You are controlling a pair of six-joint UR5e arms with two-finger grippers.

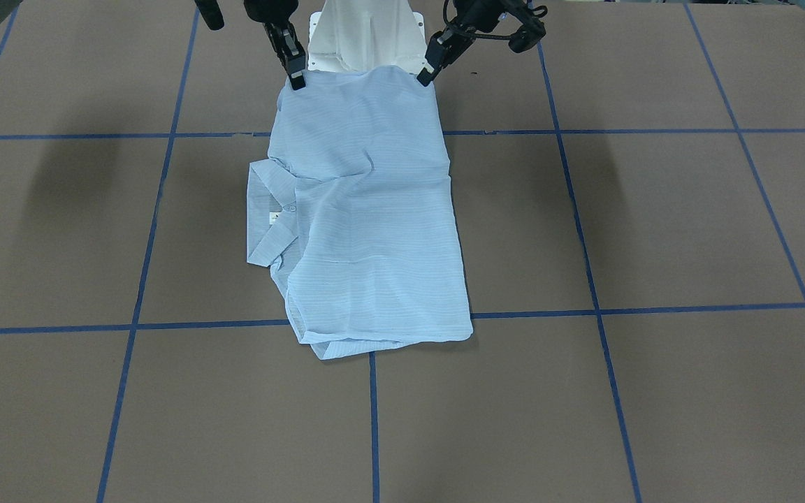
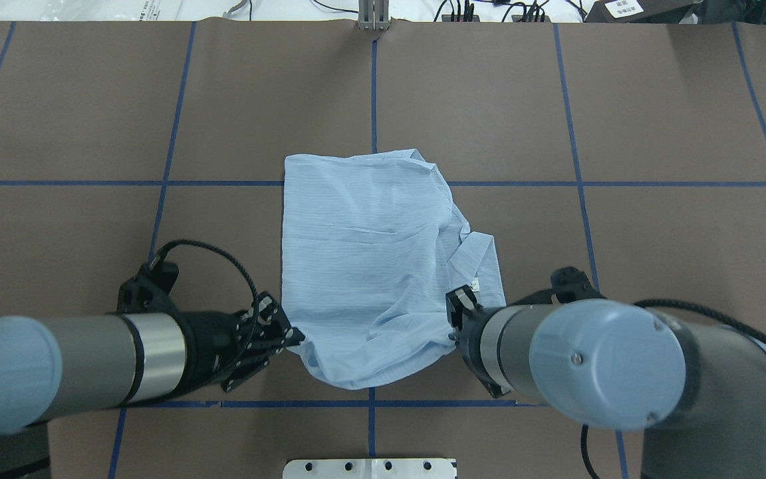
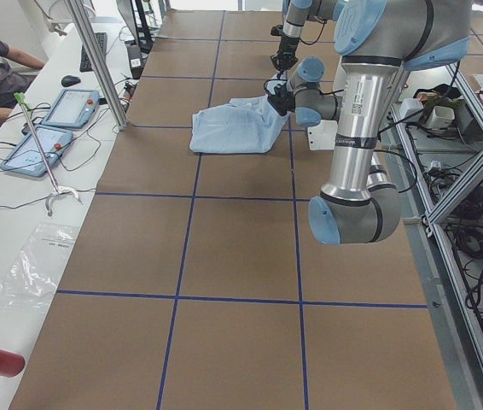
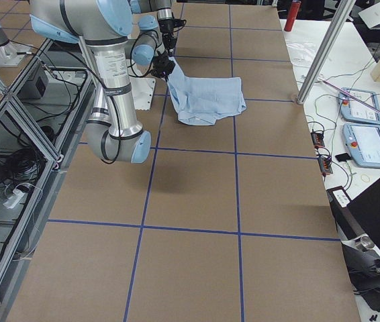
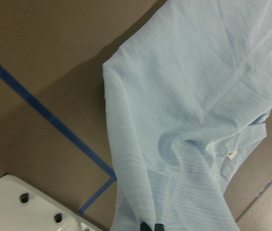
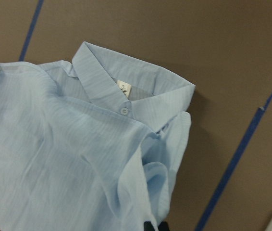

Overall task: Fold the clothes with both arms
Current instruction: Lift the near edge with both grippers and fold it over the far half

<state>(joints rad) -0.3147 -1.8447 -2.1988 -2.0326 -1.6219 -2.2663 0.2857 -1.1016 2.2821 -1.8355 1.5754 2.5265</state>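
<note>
Overhead exterior view shows the brown table (image 2: 90, 120) with blue tape lines (image 2: 373, 86). The pale-blue shirt (image 2: 363, 253) lies folded on it and spreads forward, away from both grippers. Its near edge is lifted between them. The left gripper (image 2: 293, 340) is clamped on one corner of this edge, the right gripper (image 1: 297, 80) on the other. The collar (image 2: 479, 259) lies just beyond the right gripper, with a small label (image 6: 123, 87) and a white button (image 6: 124, 111).
</note>
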